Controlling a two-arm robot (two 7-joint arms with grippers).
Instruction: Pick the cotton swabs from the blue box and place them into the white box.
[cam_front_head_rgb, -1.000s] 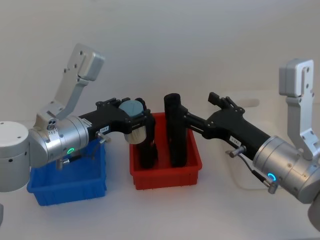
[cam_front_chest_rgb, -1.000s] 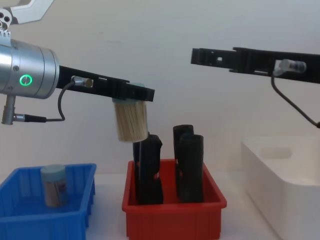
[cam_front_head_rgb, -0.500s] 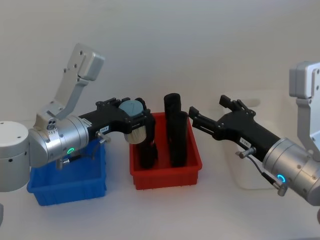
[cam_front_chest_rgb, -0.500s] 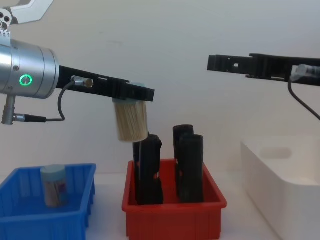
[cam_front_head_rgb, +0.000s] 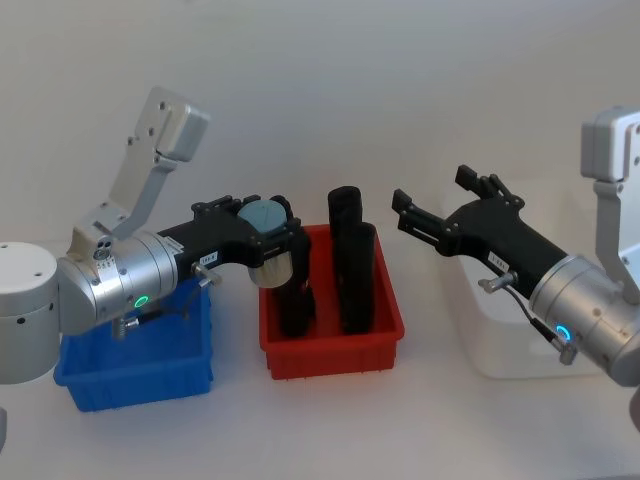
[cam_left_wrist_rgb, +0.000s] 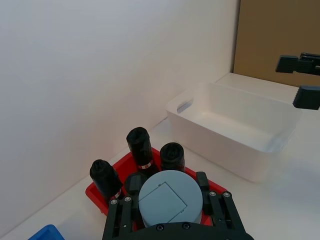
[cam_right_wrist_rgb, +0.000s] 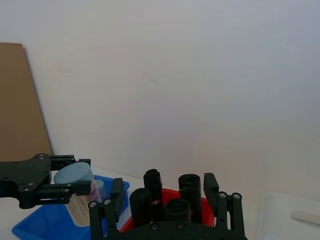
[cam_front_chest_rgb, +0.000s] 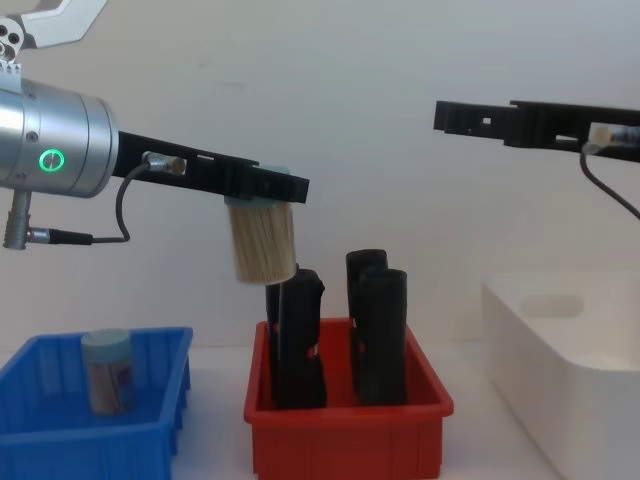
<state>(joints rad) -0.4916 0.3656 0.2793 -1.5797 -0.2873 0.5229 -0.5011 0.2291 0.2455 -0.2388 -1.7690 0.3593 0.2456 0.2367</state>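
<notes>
transfer is the step in hand, as i judge it: one tub is up off the worktop and not yet at its goal. nearest, by the worktop's front left corner, sits the blue box (cam_front_chest_rgb: 60, 445), and a second tub (cam_front_chest_rgb: 107, 372) stands upright in it, lid up. just beside that box, toward the middle of the worktop, is the red bin (cam_front_chest_rgb: 345, 440) with black upright objects (cam_front_chest_rgb: 382, 335) standing in it. above the bin's left part hangs the left gripper (cam_front_head_rgb: 268, 238). its jaws pinch a tub of cotton swabs (cam_front_chest_rgb: 263, 243) just under the pale blue lid, so the clear body full of sticks hangs below them, tilted a little. the tub's low end is about level with the black tops; whether it clears them i cannot tell. farther toward the right edge lies the white box (cam_front_chest_rgb: 560, 345). the right gripper (cam_front_head_rgb: 430, 195) hovers high by that box's left side, jaws spread wide, holding nothing. the next move, i'd say, calls for carrying the tub rightward, high enough to miss the black objects, and letting go over the white box. the right arm may need to give way.
</notes>
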